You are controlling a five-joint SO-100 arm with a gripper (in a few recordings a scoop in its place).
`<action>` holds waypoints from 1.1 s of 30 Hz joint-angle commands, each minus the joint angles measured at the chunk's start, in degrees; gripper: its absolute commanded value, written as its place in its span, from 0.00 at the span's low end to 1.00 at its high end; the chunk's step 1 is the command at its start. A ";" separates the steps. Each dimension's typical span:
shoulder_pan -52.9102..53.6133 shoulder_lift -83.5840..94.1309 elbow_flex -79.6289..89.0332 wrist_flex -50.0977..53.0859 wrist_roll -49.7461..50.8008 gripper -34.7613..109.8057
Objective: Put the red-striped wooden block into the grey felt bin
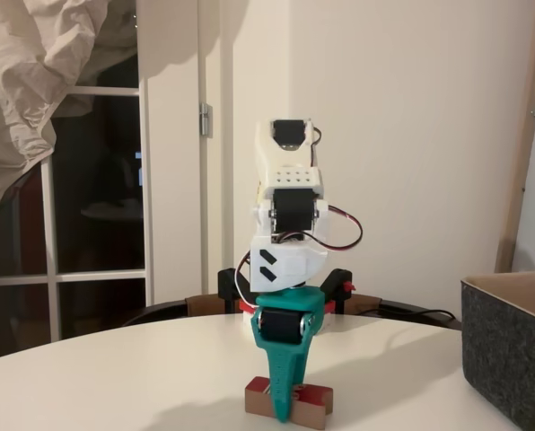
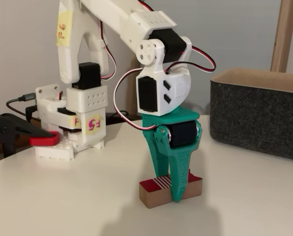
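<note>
The teal gripper has its fingers closed around the red-striped wooden block on the desk, near the grey felt bin, and a loose hold could drop it.
</note>
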 commanded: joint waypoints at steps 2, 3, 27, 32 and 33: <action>1.23 -2.90 1.23 0.00 1.14 0.28; 1.32 -2.81 1.23 0.00 1.23 0.28; 5.63 5.19 0.09 0.00 7.82 0.28; 7.21 10.28 0.00 0.00 9.84 0.29; 7.56 11.43 0.00 0.00 10.20 0.29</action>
